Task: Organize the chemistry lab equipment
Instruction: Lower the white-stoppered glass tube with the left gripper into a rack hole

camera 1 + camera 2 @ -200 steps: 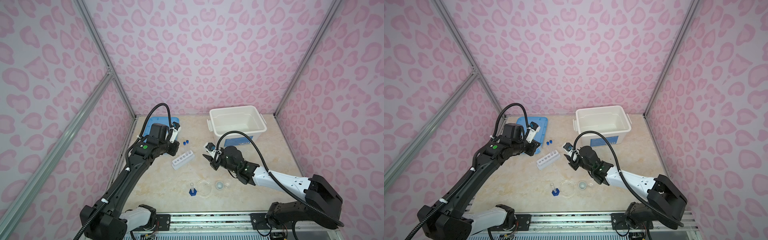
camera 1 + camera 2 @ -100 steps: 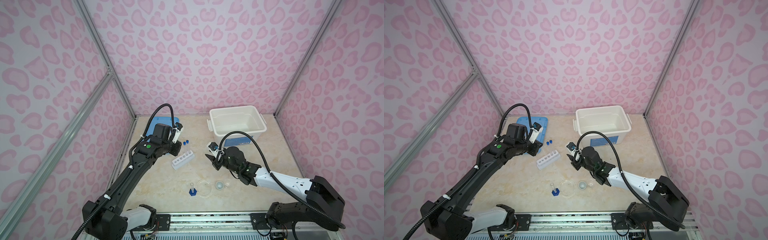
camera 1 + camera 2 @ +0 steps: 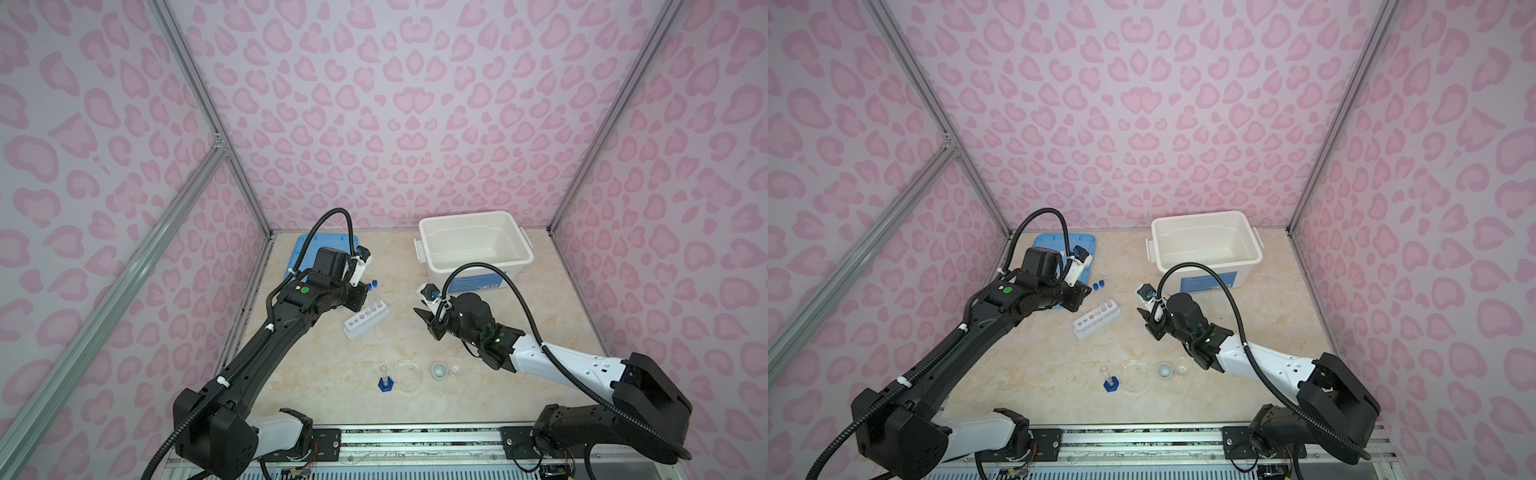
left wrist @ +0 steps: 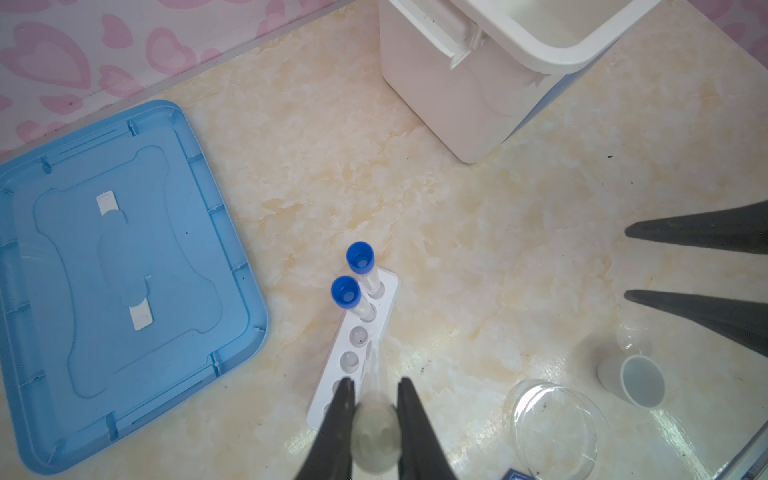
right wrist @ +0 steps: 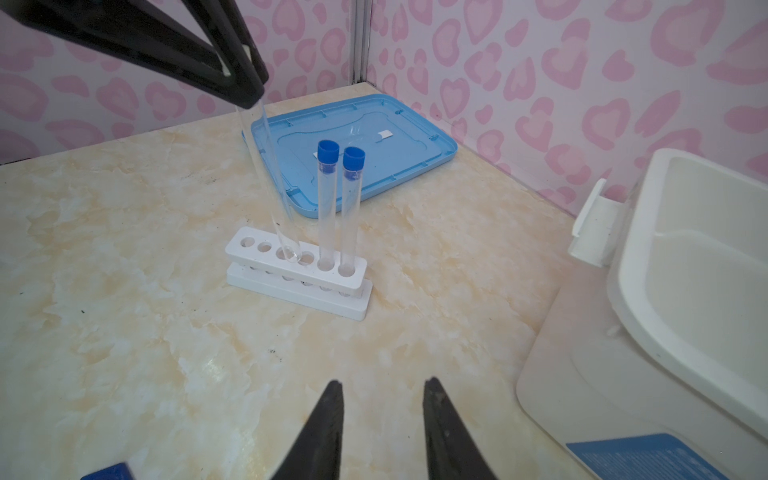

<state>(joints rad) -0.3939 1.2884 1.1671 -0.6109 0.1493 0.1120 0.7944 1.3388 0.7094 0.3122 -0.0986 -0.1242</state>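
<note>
Left gripper (image 4: 375,386) is pinching a clear test tube (image 5: 266,166) just under its pale, blurred cap. The tube is hanging tilted, not upright. Its rounded tip is sitting at the third hole from the empty end of the white six-hole rack (image 5: 291,286); I cannot tell whether it is touching the plate or already in. Two blue-capped test tubes (image 5: 326,199) are standing upright in the two end holes, one empty hole away from the tip.

Right gripper (image 5: 382,384) is hovering spread and empty, well apart from the rack. The blue-based cylinder (image 3: 385,378), petri dish (image 3: 408,375) and small white cup (image 3: 438,370) are waiting in a row near the front edge.

Step in hand, as I judge it: seating the third tube. Doing it well likely means:
- straightening the tube first
- centring the tip on the hole
- lowering slowly
- letting go only once it is resting in the base

The rack looks light, so a slanted push could shove it or knock the neighbouring tubes.
</note>
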